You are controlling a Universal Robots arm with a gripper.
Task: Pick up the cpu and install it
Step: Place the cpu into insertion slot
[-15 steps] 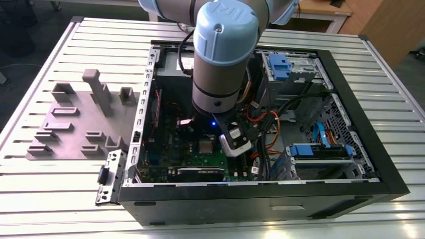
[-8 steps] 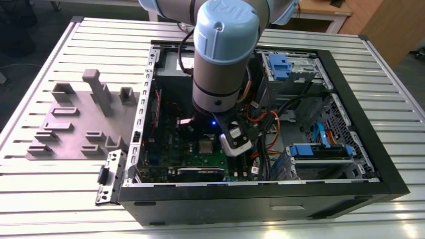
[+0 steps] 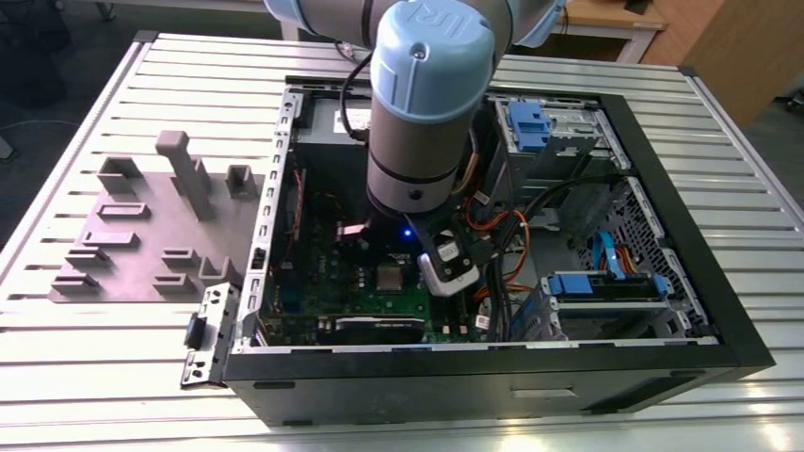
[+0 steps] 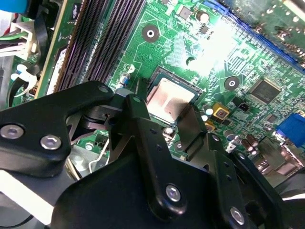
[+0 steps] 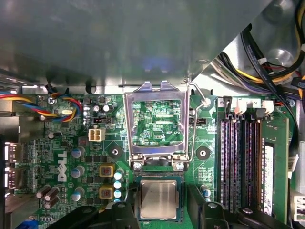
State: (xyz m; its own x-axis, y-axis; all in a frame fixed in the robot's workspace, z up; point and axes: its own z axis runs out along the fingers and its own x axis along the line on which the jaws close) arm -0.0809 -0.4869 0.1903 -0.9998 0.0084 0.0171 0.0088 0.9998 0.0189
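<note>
The cpu (image 5: pixel 159 200) is a small square chip with a pale metal top, lying flat in its socket on the green motherboard (image 5: pixel 43 150). In the second wrist view the cpu (image 4: pixel 170 98) shows between my black fingers (image 4: pixel 136 112). My gripper (image 5: pixel 159 204) is open and straddles the chip, one finger on each side with a gap to its edges. The silver socket frame (image 5: pixel 129 125) stands flipped up beside the socket, its wire lever (image 5: pixel 192 129) raised too. In the exterior view the cpu (image 3: pixel 393 276) lies just beside my arm's (image 3: pixel 421 113) wrist.
The open computer case (image 3: pixel 703 282) surrounds the board, with memory slots (image 5: pixel 238 157) and bundled cables (image 5: pixel 267 52) close to the socket. Blue drive bays (image 3: pixel 603 285) sit on the exterior view's right. A grey plastic fixture (image 3: pixel 138 235) lies on the slatted table (image 3: pixel 75 348) outside the case.
</note>
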